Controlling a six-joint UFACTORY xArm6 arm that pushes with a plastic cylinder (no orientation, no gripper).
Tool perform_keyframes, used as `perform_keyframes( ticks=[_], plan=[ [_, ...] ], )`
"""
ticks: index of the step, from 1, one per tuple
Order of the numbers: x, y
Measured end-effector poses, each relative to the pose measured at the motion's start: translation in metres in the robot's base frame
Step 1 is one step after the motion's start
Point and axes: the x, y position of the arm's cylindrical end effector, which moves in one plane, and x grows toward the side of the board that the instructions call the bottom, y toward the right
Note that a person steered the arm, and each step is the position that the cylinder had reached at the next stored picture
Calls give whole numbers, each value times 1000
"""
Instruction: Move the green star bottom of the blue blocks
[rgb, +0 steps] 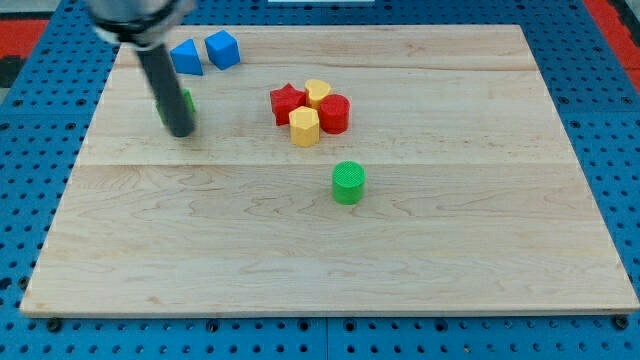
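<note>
Green plastic shows only as slivers at both the left and right edges of our dark rod: that is the green star block (188, 101), mostly hidden behind the rod, on the pale wooden surface (420, 250) toward its upper left. We carry no pincer, so nothing opens, closes or is held; our tip (180, 131) rests on the wood just below and slightly right of the star's centre, seemingly touching it, though we cannot be sure. The blue triangular block (186, 57) and blue cube-like block (222, 49) sit side by side near the view's top, directly above the star and a little apart from it. We judge the star already lies roughly beneath the blue pair, so any remaining push looks small, and shoving upward risks knocking them.
</note>
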Motion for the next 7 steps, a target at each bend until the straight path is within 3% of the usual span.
perform_keyframes(
  ticks=[1, 2, 3, 5, 7],
  plan=[
    [-46, -8],
    [8, -15],
    [3, -78],
    [-64, -58],
    [-22, -44]
  ],
)
